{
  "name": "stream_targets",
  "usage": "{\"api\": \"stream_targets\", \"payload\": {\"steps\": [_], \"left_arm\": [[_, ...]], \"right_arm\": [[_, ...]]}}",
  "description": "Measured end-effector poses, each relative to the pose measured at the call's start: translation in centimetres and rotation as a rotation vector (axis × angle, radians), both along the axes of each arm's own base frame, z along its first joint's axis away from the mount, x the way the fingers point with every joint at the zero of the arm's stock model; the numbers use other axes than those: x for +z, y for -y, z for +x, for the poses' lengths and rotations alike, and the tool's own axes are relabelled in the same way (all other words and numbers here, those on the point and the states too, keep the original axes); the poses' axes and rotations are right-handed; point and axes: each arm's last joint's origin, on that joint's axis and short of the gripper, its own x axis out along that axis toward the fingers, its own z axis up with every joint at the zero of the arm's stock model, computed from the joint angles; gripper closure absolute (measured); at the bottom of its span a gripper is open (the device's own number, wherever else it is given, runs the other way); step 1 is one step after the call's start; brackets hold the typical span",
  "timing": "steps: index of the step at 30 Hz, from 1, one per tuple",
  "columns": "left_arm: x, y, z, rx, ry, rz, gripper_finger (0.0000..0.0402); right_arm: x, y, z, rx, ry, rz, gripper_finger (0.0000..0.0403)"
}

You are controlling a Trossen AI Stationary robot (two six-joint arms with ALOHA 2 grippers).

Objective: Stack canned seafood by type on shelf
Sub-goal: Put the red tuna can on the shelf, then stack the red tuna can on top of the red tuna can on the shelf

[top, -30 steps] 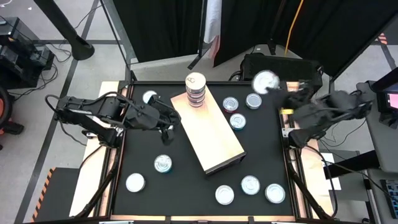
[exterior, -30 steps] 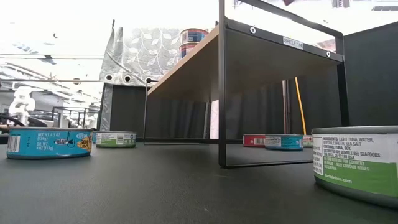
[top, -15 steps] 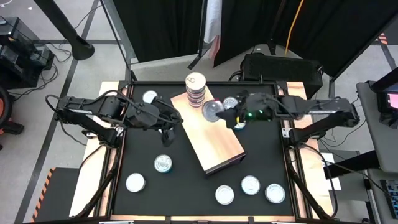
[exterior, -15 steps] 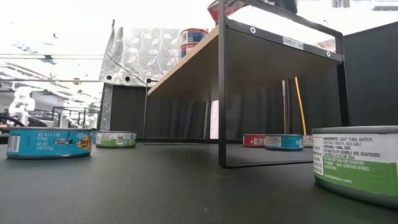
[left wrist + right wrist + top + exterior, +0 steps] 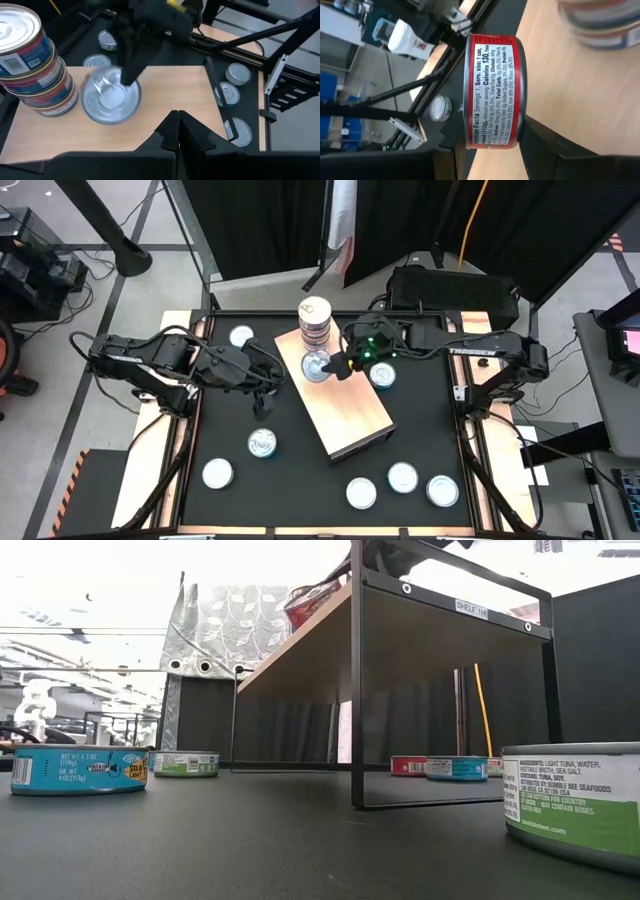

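Note:
The shelf is a pale wood board on a black metal frame, standing slantwise mid-table. A stack of red- and blue-labelled tins stands on its far end. My right gripper reaches in from the table's right and is shut on a red-labelled tin, just on the near side of the stack. That tin shows tilted in the low view. My left gripper waits shut, left of the shelf. My right gripper pinches the red-labelled tin between its two fingers, which lie against its flat ends; one finger crosses the silvery top. The fingers come from the table's right, slanting down. The tin sits tilted over the board; whether it touches the board I cannot tell.
Loose tins lie on the black tabletop: one far left, two near left, three along the near right, three right of the shelf. The shelf's near half is bare.
My right gripper has carried the tin from the table's far right corner leftward over the shelf and down beside the stack, with the tin tilting on the way. The left arm has kept still.

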Motion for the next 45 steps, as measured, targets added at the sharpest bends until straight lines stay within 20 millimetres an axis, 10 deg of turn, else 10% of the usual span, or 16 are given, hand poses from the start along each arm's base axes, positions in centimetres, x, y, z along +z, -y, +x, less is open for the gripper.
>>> {"api": "stream_targets", "payload": {"steps": [25,45], "left_arm": [[0.1,0.4,-1.6,-0.022,-0.049,0.001,0.0391],[-0.1,0.3,-1.7,-0.004,-0.069,0.020,0.0391]], "right_arm": [[-1.9,4.0,-1.2,-0.023,-0.143,0.085,0.0269],[-2.8,5.3,-1.3,-0.023,-0.181,0.100,0.0118]]}}
